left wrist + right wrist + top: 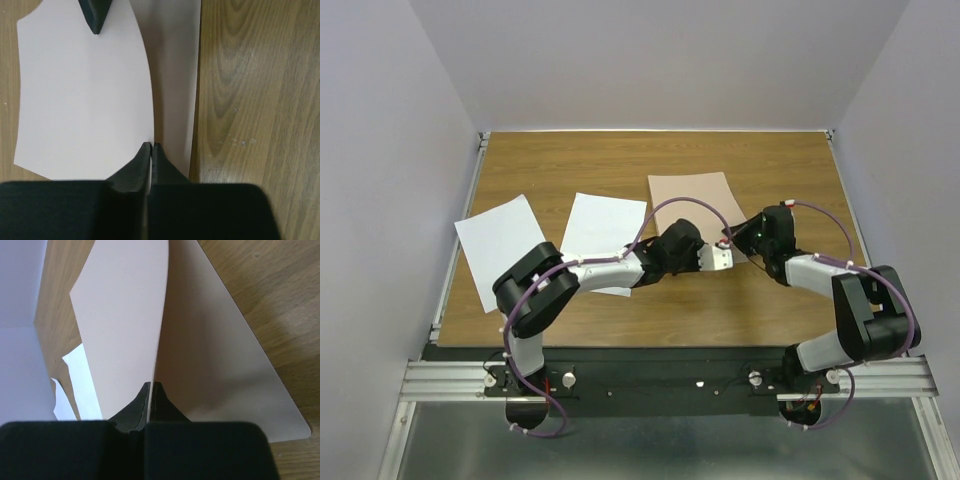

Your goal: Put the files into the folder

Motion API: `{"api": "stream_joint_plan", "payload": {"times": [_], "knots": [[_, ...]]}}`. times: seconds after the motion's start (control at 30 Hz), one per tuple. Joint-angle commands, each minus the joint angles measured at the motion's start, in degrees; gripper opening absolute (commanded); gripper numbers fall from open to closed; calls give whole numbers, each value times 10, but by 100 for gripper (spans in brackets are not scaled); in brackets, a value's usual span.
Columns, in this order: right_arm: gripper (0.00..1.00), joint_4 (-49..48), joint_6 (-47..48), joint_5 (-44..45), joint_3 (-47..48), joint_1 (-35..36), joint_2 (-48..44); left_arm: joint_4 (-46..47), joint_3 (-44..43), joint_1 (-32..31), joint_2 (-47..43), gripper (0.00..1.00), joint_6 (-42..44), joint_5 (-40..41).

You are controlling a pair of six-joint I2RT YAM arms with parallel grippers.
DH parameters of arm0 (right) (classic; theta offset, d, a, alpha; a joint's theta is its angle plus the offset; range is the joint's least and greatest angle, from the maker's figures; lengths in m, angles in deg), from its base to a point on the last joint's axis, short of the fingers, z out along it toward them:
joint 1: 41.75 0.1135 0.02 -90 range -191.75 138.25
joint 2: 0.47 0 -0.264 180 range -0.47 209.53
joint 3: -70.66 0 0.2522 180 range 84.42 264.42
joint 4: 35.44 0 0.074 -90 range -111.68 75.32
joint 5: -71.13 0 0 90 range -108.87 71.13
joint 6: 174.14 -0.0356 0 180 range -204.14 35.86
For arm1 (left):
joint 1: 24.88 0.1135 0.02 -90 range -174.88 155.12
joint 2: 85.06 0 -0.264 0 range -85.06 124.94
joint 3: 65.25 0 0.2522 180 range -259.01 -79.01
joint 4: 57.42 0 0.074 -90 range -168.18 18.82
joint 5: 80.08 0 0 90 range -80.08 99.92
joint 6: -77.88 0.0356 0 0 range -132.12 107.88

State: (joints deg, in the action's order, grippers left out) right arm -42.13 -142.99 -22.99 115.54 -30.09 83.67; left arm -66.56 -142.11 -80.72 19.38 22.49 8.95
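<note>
The tan folder [692, 203] lies at the middle back of the table. My left gripper [726, 254] and right gripper [744, 242] meet at its near right corner. In the left wrist view the left gripper [151, 145] is shut on the edge of the folder's top cover [85, 100], lifted off the lower leaf [175, 75]. In the right wrist view the right gripper [151, 384] is shut on the same cover [125, 315], above the lower leaf [220, 365]. Two white files lie flat to the left, one [500, 240] far left and one [603, 228] beside the folder.
The wooden table [780, 170] is walled on three sides. The left arm [605, 270] stretches across the nearer file. A dark fingertip [95, 15] shows over the cover in the left wrist view. White paper [82, 385] shows left in the right wrist view.
</note>
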Motion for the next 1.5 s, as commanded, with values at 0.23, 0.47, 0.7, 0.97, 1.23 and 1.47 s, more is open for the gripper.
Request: {"api": "stream_joint_plan", "payload": {"times": [0.23,0.47,0.7,0.97,1.23,1.47], "knots": [[1,105,95,116,7,10,-143,-77,-103,-3,-81,98,-22,-65],[1,250,266,83,98,13,-204,-115,-279,1,-105,98,-101,12],[1,365,384,155,195,98,-184,-159,-554,9,-55,98,-299,258],[1,414,433,346,235,315,-170,-200,-344,63,-229,98,-579,347],[9,517,404,568,322,491,-45,-283,-16,92,-544,98,-780,403],[25,587,317,601,424,616,110,-445,11,97,-637,98,-897,475]]}}
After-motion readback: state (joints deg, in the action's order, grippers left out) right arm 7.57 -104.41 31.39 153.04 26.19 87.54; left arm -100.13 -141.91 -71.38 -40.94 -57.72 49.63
